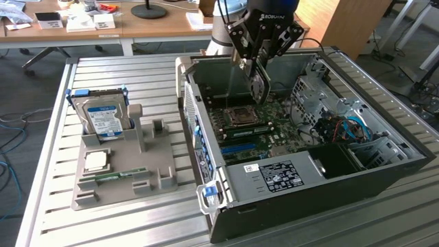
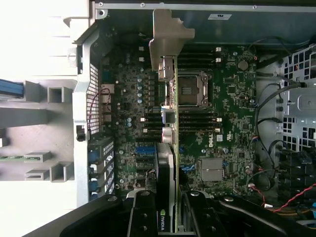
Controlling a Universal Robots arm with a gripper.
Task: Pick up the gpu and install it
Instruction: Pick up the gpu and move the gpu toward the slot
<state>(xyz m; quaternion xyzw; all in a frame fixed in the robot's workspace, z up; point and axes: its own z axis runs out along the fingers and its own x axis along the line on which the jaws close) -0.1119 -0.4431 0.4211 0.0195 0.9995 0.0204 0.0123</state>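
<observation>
While the jaws are clamped on the gpu (image 1: 259, 85), it hangs on its edge inside the open case (image 1: 309, 206), above the board (image 1: 274, 116) and not touching it. In the wrist view the gpu (image 2: 165, 173) is over the chip socket (image 2: 190, 89), with its silver end (image 2: 168, 34) near one case wall. I think the blue slot (image 2: 146, 148) and the dark slots beside it are where the gpu belongs. It seems to lie across them, not along them. So a good job here means holding it straight up, lining its low edge up with a slot, and going down slowly and evenly. The memory stick (image 1: 241, 133), the socket and the wires (image 1: 350, 128) are things to keep off. On the metal table, right beside the case, a hard drive (image 1: 103, 121) stands in a gray holder (image 1: 120, 190).
</observation>
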